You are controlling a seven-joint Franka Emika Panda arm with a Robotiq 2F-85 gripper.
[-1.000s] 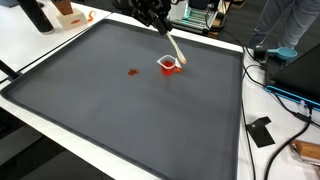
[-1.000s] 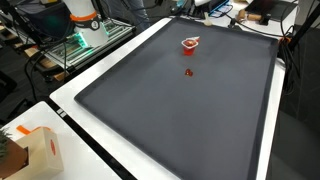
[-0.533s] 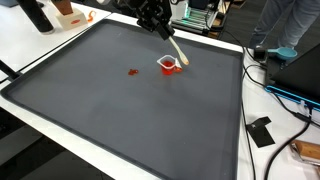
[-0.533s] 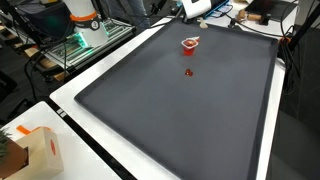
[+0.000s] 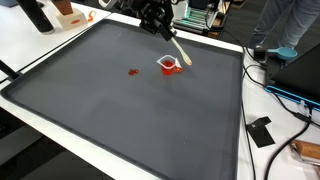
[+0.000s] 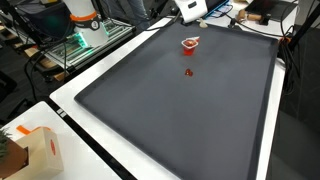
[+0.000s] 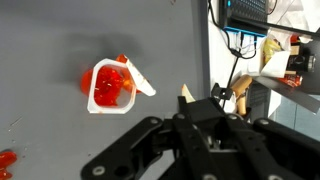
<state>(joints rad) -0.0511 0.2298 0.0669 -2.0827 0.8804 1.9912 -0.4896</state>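
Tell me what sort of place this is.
Probably a robotics lab: a gripper holding a stick above a big dark mat, cables at the table edge, a wire rack of gear.

a dark grey mat (on a white table) carries a small white cup and, apart, red bits.

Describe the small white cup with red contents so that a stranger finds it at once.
Start at the large dark grey mat. Near its far edge in an exterior view, by the tip of the pale stick in the black gripper, stands the small white cup with red contents. It is the mat's only container; its neighbour is a loose red scrap.
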